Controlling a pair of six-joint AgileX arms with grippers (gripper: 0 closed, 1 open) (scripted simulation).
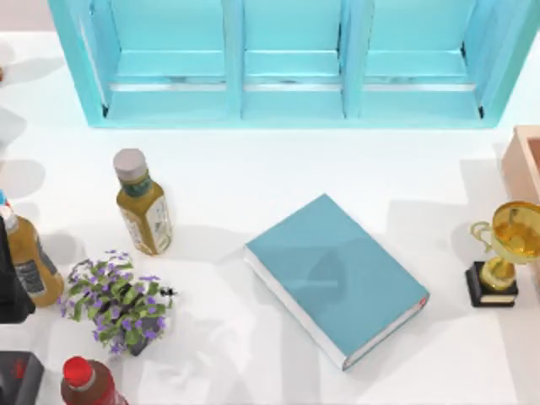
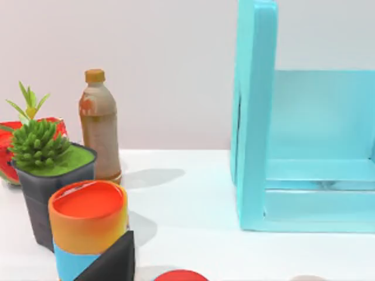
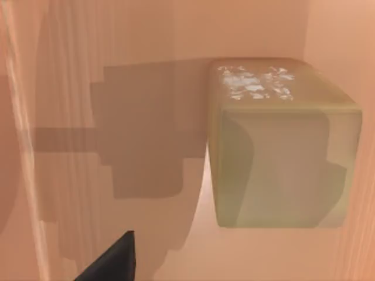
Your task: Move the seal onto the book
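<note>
The teal-blue book (image 1: pixel 337 274) lies flat and slanted in the middle of the table, with white page edges and a red trim at its lower right corner. The seal (image 3: pixel 281 152), a tan block with a pale mark on its top face, stands inside a pink-walled box (image 1: pixel 525 160) at the table's right edge. A dark part of my right gripper (image 3: pixel 111 260) hangs inside that box, a little apart from the seal. My left arm (image 1: pixel 10 278) is parked at the table's left edge.
A teal shelf unit (image 1: pixel 287 67) spans the back. Left of the book stand an amber bottle (image 1: pixel 143 207), a second bottle (image 1: pixel 29 257), a purple-flowered plant (image 1: pixel 118 304) and a red-capped bottle (image 1: pixel 84 380). A gold trophy (image 1: pixel 506 253) stands right of the book.
</note>
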